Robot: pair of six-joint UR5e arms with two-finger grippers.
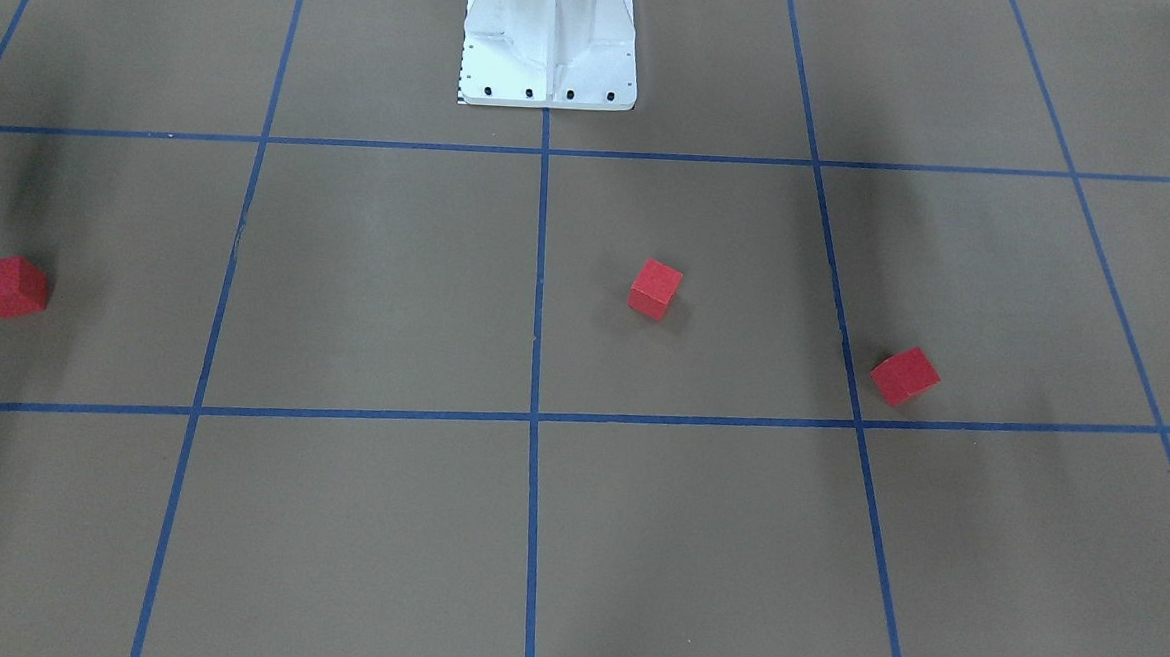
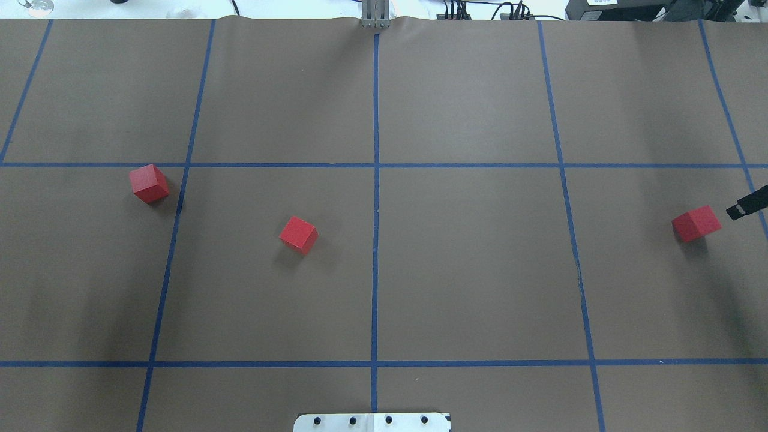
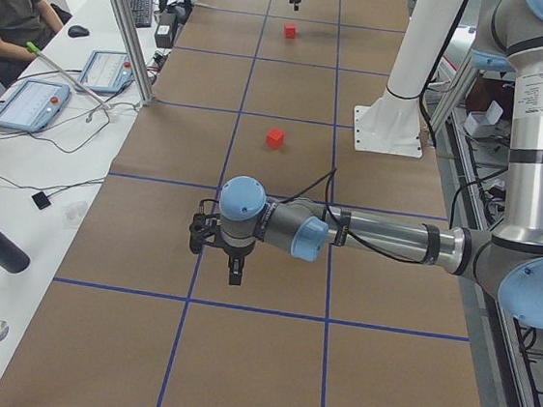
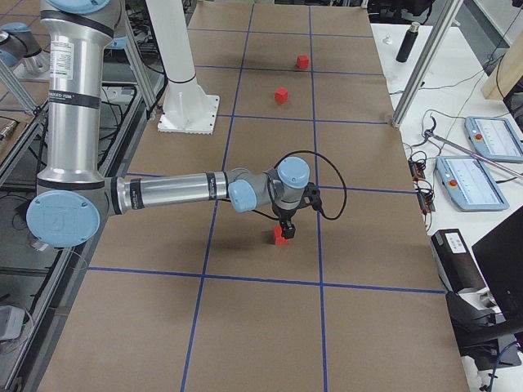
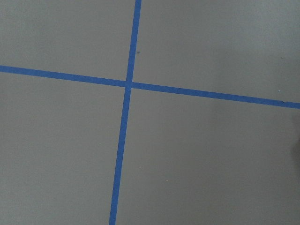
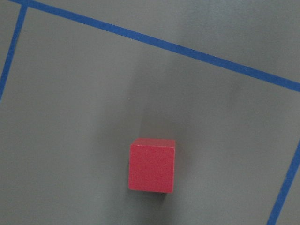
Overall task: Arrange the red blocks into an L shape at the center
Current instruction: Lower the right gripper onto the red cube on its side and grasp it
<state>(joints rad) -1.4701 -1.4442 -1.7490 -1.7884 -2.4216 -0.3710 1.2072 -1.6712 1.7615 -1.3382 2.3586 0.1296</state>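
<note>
Three red blocks lie apart on the brown surface. One (image 2: 149,183) (image 1: 905,375) is at the left, by a tape line. One (image 2: 298,234) (image 1: 655,289) is just left of the center line (image 2: 376,264). One (image 2: 696,223) (image 1: 10,286) is at the far right and also shows in the right wrist view (image 6: 152,165). My right gripper (image 4: 285,231) hovers just above that block; only a dark tip (image 2: 747,205) shows overhead, so I cannot tell its state. My left gripper (image 3: 234,275) hangs over bare surface, left of all blocks; I cannot tell its state.
The white robot base plate (image 2: 372,422) sits at the near edge, its pillar (image 1: 550,36) in the front view. Blue tape lines grid the surface. The left wrist view shows only a tape crossing (image 5: 127,84). Operator desks with tablets (image 3: 29,105) flank the table's far side.
</note>
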